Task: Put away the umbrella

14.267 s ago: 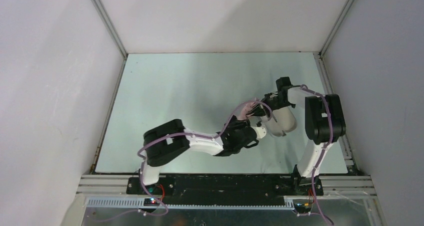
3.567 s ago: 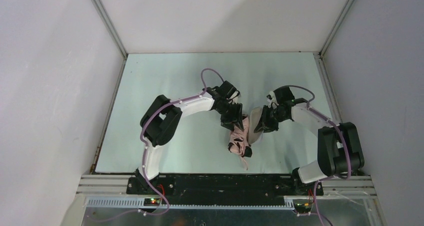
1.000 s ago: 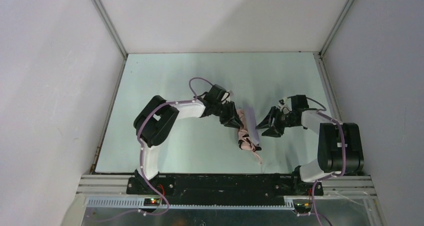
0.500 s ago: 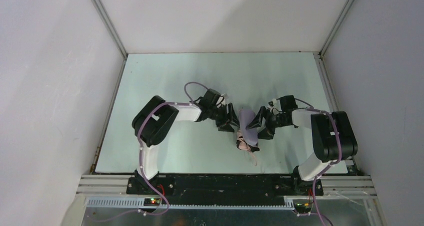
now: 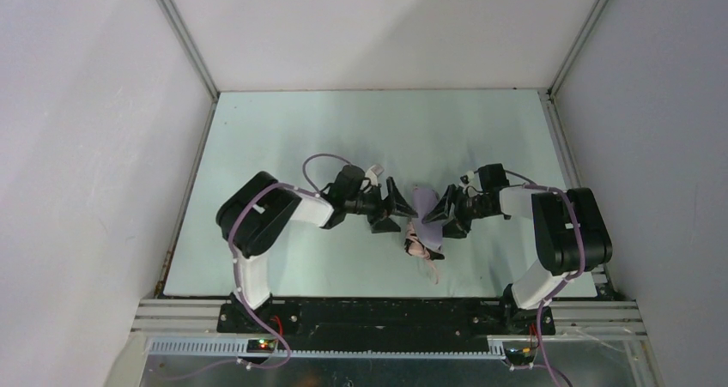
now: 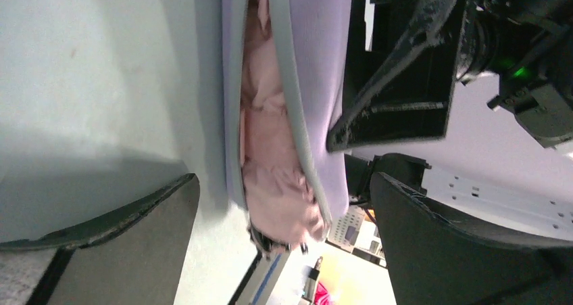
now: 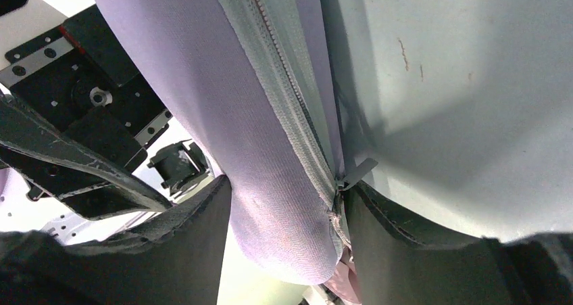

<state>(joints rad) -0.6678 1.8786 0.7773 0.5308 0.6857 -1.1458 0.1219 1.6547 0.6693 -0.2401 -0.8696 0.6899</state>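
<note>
Pink umbrella [image 6: 270, 149] stuffed inside the lilac case [image 5: 423, 203], at centre of frame on the bench [image 5: 283, 138], its lower end sticking out, right gripper [image 5: 439, 212] clasping the case from the right side, left gripper [image 5: 393, 207] released, fingers spread, just left of the case

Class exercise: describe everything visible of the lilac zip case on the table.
The lilac case is a smooth, cloth-covered oblong with a grey zip round its edge. It lies on the table, gaping along one side, with the pink umbrella stuffed inside and spilling from its near end. The fingers of the right gripper flank it; the left gripper faces it, open.
</note>
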